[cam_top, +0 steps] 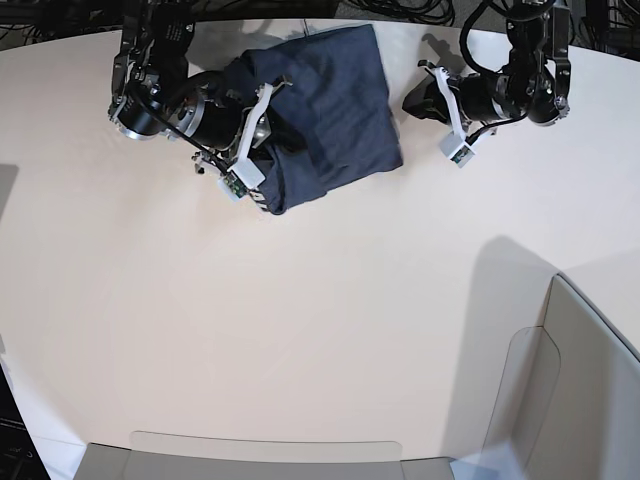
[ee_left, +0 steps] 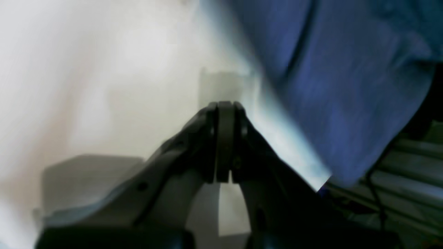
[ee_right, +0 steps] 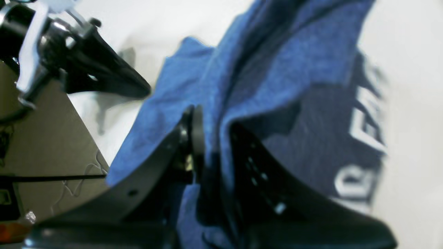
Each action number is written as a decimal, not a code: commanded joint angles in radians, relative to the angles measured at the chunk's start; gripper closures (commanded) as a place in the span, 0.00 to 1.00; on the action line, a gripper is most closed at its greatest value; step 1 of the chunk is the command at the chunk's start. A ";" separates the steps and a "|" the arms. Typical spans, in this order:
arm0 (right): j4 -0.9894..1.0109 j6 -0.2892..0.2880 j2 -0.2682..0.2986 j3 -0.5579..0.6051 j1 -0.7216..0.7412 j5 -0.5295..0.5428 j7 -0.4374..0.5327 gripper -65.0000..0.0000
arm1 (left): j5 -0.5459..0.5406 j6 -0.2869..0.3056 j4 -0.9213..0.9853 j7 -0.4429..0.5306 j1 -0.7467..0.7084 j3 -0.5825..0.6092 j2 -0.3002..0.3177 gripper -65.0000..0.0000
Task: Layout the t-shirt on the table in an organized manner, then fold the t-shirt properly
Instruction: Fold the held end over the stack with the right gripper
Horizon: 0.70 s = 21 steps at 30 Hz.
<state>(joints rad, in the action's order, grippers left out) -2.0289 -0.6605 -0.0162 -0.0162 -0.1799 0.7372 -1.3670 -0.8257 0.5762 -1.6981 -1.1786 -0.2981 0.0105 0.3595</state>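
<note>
The dark navy t-shirt (cam_top: 335, 105) lies bunched in a rough square at the far middle of the table (cam_top: 300, 320). My right gripper (cam_top: 280, 95) reaches into its left side. In the right wrist view that gripper (ee_right: 214, 138) is shut on a raised fold of the t-shirt (ee_right: 277, 62), and white letters show on the cloth hanging to the right. My left gripper (cam_top: 410, 103) sits just off the shirt's right edge. In its own view the left gripper (ee_left: 225, 103) is shut and empty, over bare table (ee_left: 104, 69), with the t-shirt (ee_left: 328, 86) to its right.
Pale translucent panels stand at the near right (cam_top: 570, 380) and along the near edge (cam_top: 270, 450). Dark cables run behind the table's far edge (cam_top: 400, 10). Metal rails (ee_left: 408, 162) show past the table edge in the left wrist view.
</note>
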 commanded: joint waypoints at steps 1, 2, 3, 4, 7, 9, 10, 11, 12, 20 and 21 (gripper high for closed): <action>-0.016 0.002 -0.001 0.009 0.010 0.008 0.008 1.00 | 0.085 -0.015 0.014 -0.060 -0.008 0.004 0.002 1.00; -0.016 0.002 -0.003 0.017 0.013 -0.009 0.008 1.00 | 0.085 -0.015 0.014 -0.060 -0.008 0.006 -0.006 1.00; -0.013 0.002 -0.003 0.020 0.020 -0.029 0.008 1.00 | 0.085 -0.015 0.014 -0.060 -0.008 0.007 -0.007 1.00; -0.003 0.002 -0.003 0.023 0.023 -0.046 0.008 1.00 | 0.085 -0.015 0.014 -0.060 -0.008 0.007 -0.009 1.00; 0.006 0.002 -0.005 0.058 0.036 -0.090 0.008 1.00 | 0.085 -0.015 0.014 -0.059 -0.008 0.009 -0.009 1.00; 0.009 0.002 -0.005 0.083 0.053 -0.107 0.008 1.00 | 0.085 -0.015 0.014 -0.059 -0.008 0.009 -0.009 1.00; 0.007 0.002 -0.005 0.097 0.064 -0.113 0.008 1.00 | 0.085 -0.015 0.014 -0.059 -0.008 0.009 -0.010 1.00; 0.007 0.002 -0.005 0.112 0.078 -0.115 0.008 1.00 | 0.085 -0.015 0.014 -0.059 -0.008 0.009 -0.010 1.00; 0.009 0.002 -0.001 0.127 0.090 -0.115 0.008 1.00 | 0.085 -0.015 0.014 -0.059 -0.008 0.009 -0.012 1.00; 0.044 0.002 -0.001 0.282 0.214 -0.115 0.005 1.00 | 0.087 -0.017 0.077 -0.060 0.043 0.010 -0.038 1.00; 0.058 0.002 -0.001 0.301 0.230 -0.115 0.005 1.00 | 0.087 -0.018 0.096 -0.060 0.052 0.010 -0.040 1.00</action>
<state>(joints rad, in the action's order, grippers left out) -1.9568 -0.6590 -0.0139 0.2825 0.0326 0.6037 -1.3735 -0.8524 0.5812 -1.6192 -1.1767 -0.2382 0.0174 0.3130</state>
